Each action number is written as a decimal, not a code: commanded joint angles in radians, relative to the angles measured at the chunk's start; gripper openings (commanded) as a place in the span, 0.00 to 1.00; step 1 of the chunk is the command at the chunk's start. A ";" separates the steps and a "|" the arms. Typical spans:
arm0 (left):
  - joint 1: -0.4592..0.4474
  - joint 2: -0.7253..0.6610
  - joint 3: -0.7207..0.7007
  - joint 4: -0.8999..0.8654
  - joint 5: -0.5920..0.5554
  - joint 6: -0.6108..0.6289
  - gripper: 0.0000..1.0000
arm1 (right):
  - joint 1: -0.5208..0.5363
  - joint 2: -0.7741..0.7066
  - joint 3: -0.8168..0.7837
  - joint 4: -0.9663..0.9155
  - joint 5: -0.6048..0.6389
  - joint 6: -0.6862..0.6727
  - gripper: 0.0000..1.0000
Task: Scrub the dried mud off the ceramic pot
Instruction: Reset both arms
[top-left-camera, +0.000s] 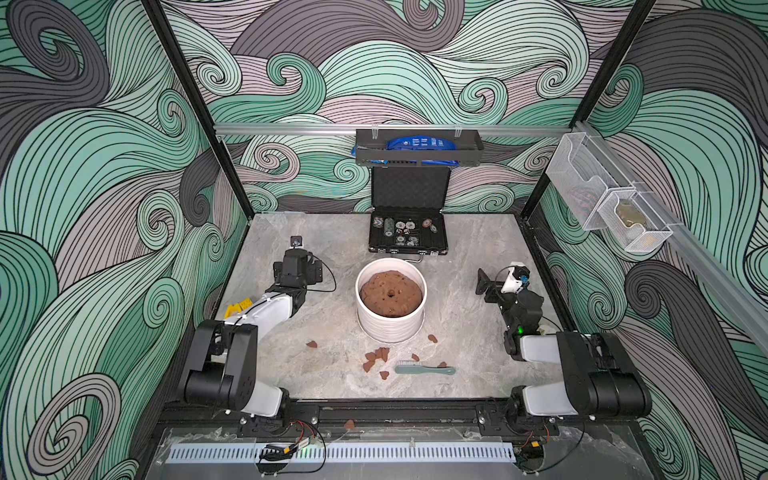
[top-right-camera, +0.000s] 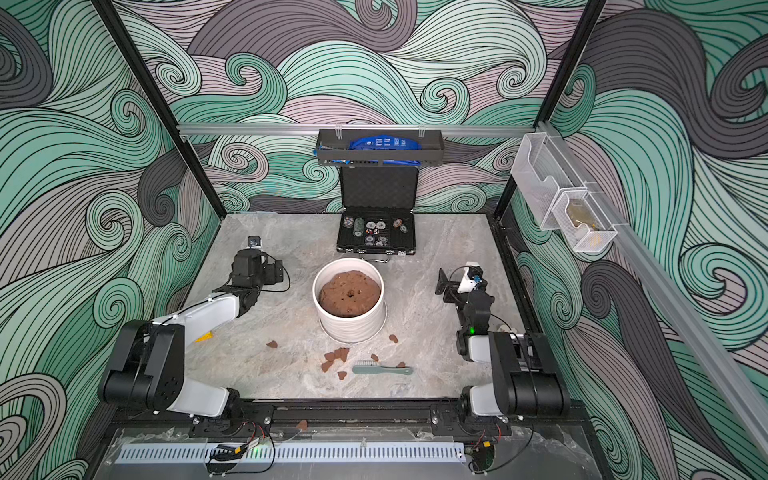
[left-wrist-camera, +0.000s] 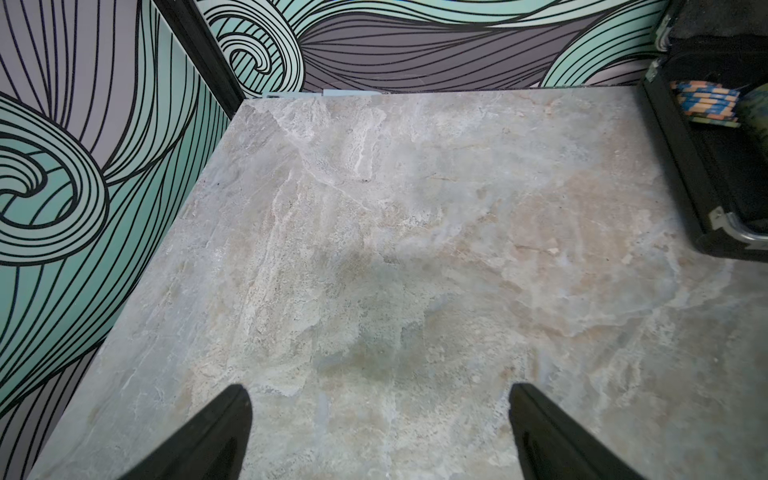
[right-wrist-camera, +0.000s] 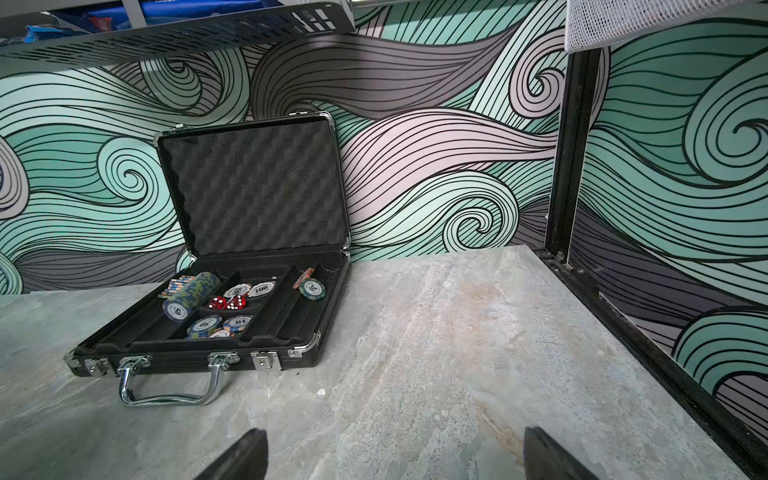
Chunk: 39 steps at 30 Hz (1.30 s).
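Ceramic pot (top-left-camera: 390, 328): white, ribbed, upright mid-table between the two arms, filled with a brown mound (top-left-camera: 390, 293) with a centre hole. No mud patch to make out on the wall seen in both top views; far side hidden.

Dried mud (top-left-camera: 379, 355): loose reddish chips on the table (top-left-camera: 465, 241) just in front of the pot, toward the arm bases. Among them a grey-green brush (top-left-camera: 424, 369), lying flat, long axis across the table, bristle head toward the left arm, handle toward the right.

Right gripper (right-wrist-camera: 395, 440): jaws wide apart, nothing between them, beside the pot on its right, aimed at the far wall. Left gripper (left-wrist-camera: 378, 395): likewise spread and empty, on the pot's left.

Brush thus behind both grippers, back toward the bases; probably nearer the right arm, handle end on that side.

Readable only on chips in the black case (right-wrist-camera: 187, 365) behind the pot: "100", "50", "10". Print on the blue bag (top-left-camera: 415, 143) on the shelf too small to read.
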 joint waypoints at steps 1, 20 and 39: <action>0.009 0.009 0.026 0.016 0.012 0.029 0.99 | -0.004 0.009 0.000 0.087 -0.026 0.008 0.99; 0.009 -0.020 -0.005 -0.010 -0.028 0.029 0.99 | -0.002 0.020 -0.026 0.138 0.004 0.019 0.99; 0.019 0.043 -0.107 0.173 -0.022 0.038 0.99 | 0.030 0.057 -0.035 0.197 -0.023 -0.044 0.99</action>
